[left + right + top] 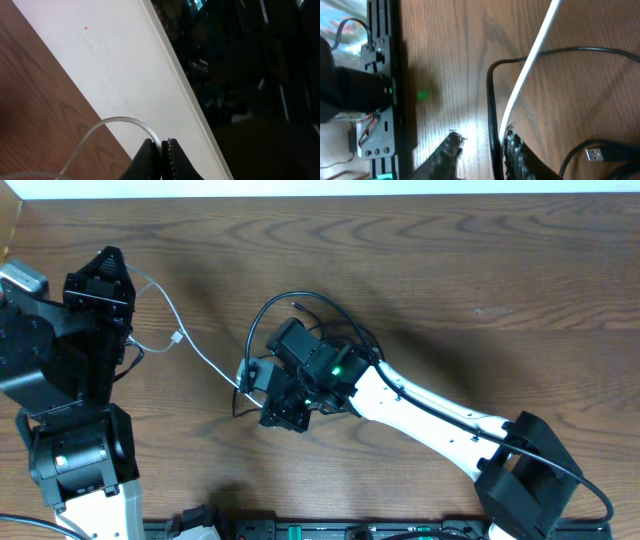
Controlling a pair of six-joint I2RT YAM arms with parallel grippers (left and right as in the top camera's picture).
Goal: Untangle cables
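The left gripper [161,146] clamps the white cable [115,120] as an anchor, while the right gripper [480,150], jaws narrow but not gripping, straddles a black cable [491,110], apparently to draw it free.

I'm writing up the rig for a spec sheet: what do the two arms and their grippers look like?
Both arms have white links and black joint housings: left arm, right arm. A thin black cable runs along the right arm, and a green light glows near its wrist. Left gripper and right gripper have black, ridged fingers.
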